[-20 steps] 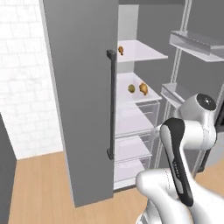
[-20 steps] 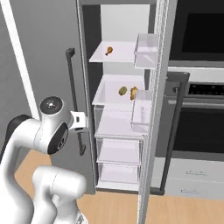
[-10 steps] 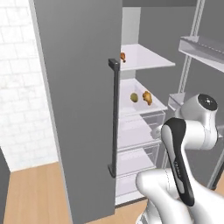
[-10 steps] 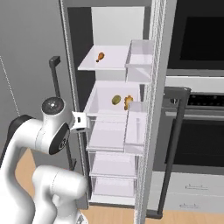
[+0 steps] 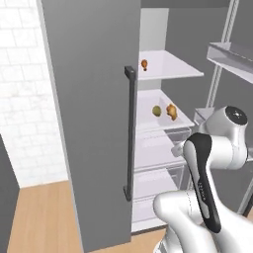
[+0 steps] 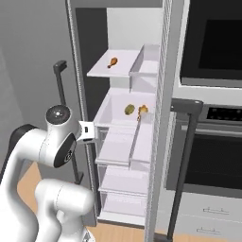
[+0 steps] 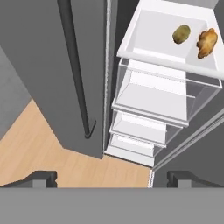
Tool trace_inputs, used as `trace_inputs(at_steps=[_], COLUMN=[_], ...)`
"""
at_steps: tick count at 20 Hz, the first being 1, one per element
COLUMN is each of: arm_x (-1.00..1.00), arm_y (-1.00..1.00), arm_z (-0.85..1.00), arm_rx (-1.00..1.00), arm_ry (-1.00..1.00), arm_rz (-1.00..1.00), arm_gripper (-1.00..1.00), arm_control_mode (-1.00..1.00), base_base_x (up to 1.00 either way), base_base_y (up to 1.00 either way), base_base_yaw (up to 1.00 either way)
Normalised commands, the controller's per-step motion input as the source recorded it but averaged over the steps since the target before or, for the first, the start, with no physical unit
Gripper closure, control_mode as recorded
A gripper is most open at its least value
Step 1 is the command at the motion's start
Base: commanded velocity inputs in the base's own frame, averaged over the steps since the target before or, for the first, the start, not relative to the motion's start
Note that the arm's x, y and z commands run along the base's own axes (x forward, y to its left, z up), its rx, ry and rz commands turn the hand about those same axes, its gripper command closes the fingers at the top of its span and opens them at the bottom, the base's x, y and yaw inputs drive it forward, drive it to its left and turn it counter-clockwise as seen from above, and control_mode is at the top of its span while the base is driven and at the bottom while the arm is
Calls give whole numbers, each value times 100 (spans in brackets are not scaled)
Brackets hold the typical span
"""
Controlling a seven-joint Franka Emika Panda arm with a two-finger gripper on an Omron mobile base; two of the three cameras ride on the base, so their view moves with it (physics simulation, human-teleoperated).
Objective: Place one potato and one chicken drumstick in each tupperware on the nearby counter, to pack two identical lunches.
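A potato (image 7: 181,33), small and olive-brown, lies on the middle shelf (image 7: 153,26) of an open refrigerator, toward the shelf's right side. Just beside it, nearer the right edge, lies a golden-brown chicken drumstick (image 7: 206,42); the two look close but apart. Both sit well back from the shelf's front edge, so the arm will probably have to reach in over that edge to get them. A second chicken drumstick (image 6: 112,62) rests alone on the top shelf (image 6: 118,68), near its front-left part. Below the middle shelf are clear drawers (image 7: 151,98), stacked one under another.

The grey refrigerator door (image 5: 89,113) stands swung wide, its dark bar handle (image 5: 129,133) upright along the door's edge, which leaves the shelves open to the robot. The gripper (image 7: 111,177) hangs in front of the fridge with its fingers (image 7: 43,177) spread fully apart and nothing between them, looking down across the shelf fronts to the wooden floor (image 7: 48,144). Judging by this, no food has been picked up yet and the packing is at its start.
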Motion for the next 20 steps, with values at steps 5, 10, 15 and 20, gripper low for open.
trace_inputs(at_steps=[5,10,15,20], arm_x=[0,0,34,14], arm_y=[0,0,3,1], arm_z=[0,0,-1,49], arm_rx=[0,0,0,0], arm_ry=[0,0,-5,-15], arm_rz=[0,0,-2,0], arm_gripper=[-100,-100,-100,-100], arm_control_mode=[100,100,-100,-100], base_base_x=[49,68,0,0], base_base_y=[-42,9,0,0], base_base_yaw=[21,4,0,0])
